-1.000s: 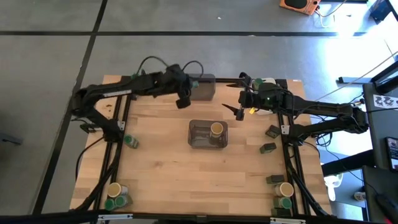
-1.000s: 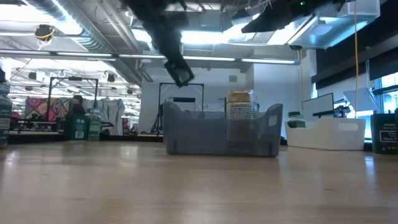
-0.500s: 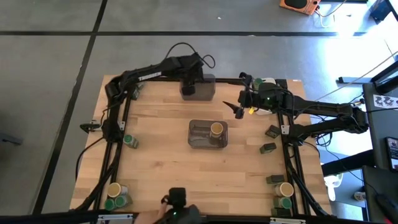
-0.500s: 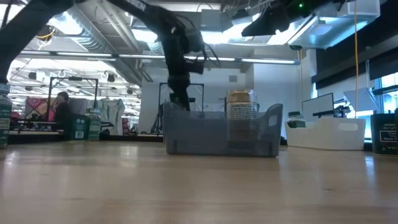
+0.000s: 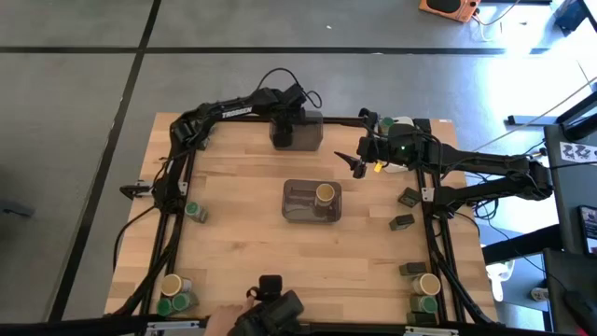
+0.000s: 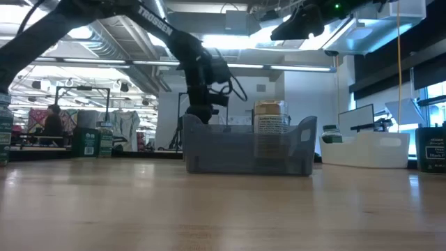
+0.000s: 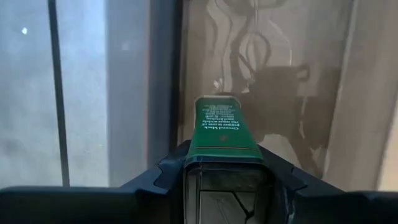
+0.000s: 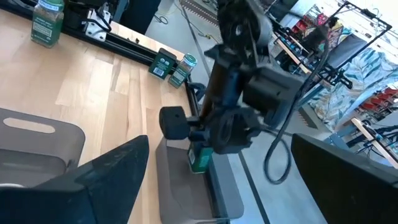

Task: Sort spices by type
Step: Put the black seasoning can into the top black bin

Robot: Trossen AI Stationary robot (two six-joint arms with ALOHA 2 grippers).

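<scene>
— While the left gripper (image 8: pixel 200 144) hangs over the grey plastic bin (image 5: pixel 297 131) at the desk's far edge, what does it hold?
— It pinches a small green-labelled rectangular tin (image 7: pixel 222 130). The right gripper (image 5: pixel 355 164), spread wide, hovers nearby.

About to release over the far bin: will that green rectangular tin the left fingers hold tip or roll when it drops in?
The green tin looks flat-sided and boxy, so it probably won't roll. It hangs end-down from the left gripper over the far grey bin, so it may topple onto a flat face. It seems small and rigid, likely landing unharmed.
</scene>
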